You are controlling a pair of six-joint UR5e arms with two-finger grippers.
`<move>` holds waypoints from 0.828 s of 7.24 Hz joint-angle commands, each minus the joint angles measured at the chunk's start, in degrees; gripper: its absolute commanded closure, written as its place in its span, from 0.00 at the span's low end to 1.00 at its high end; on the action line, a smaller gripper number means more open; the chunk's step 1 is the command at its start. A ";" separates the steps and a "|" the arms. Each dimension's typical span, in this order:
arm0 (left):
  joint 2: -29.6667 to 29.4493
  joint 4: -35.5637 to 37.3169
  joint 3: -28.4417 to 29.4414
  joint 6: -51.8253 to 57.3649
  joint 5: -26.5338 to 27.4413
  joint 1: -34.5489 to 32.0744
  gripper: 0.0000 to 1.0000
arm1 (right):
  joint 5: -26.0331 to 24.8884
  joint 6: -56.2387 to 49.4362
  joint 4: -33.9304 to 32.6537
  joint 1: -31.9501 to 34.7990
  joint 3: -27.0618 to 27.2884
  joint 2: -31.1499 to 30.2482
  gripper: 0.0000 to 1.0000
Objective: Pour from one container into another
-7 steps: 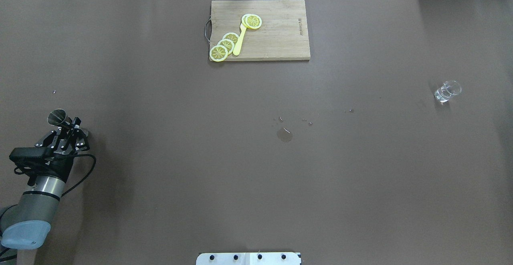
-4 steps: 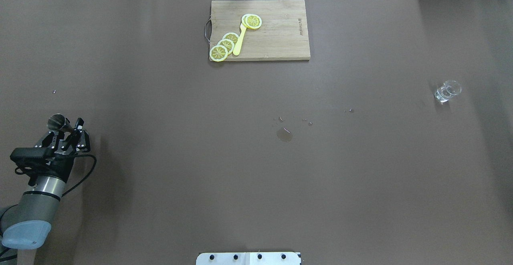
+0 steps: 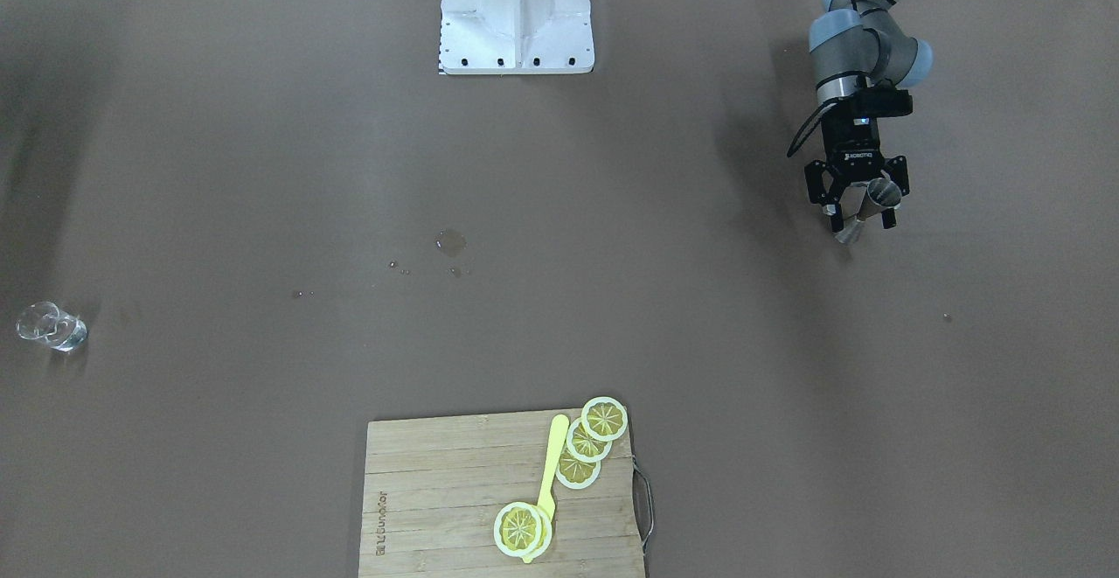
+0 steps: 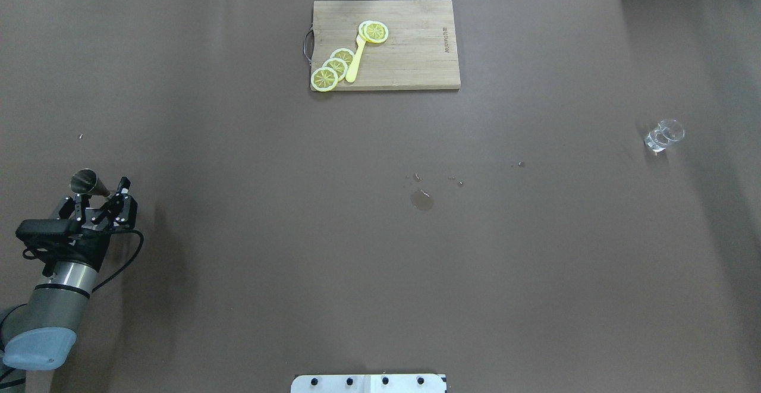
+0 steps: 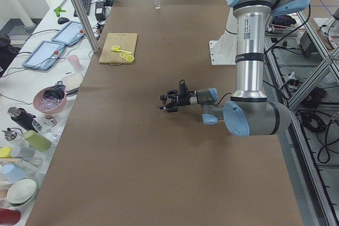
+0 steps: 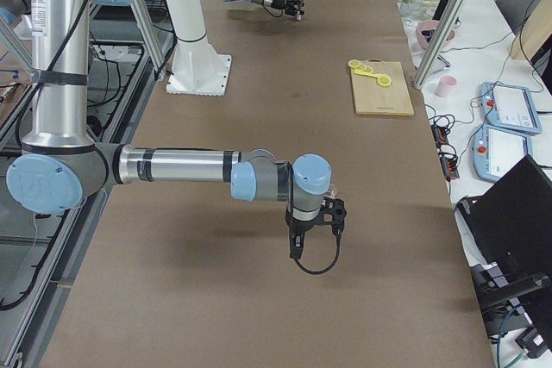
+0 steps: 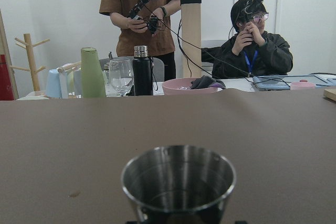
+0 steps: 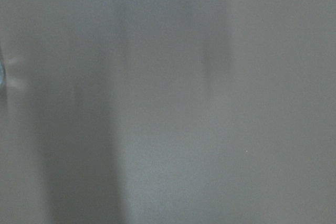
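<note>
Lower left of the overhead frame: my left pincer [image 4: 100, 194] sits open astride the jigger [image 4: 86, 180]; off-centre closing could topple it.

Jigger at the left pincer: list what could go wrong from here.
1. The left pincer straddles the upright jigger with its jaws open; closing on the sloped cones could tip it or squeeze it out.
2. The shot glass stands at the table's opposite end: a long carry, perhaps beyond this arm's reach, with spilling likely.
3. A puddle lies mid-table; setting the jigger there could let it slide.
</note>
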 commanded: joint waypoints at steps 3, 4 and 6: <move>0.55 -0.08 -1.52 0.23 0.00 0.09 0.02 | -1.28 0.42 -1.41 -0.36 -0.81 -0.93 0.00; 1.25 -0.61 -2.83 2.32 0.00 0.09 0.02 | -2.33 0.42 -1.23 -0.36 -2.91 -0.85 0.00; 3.79 -0.70 -5.81 2.78 0.00 0.09 0.02 | -2.26 0.51 -0.97 -0.36 -2.76 -0.15 0.00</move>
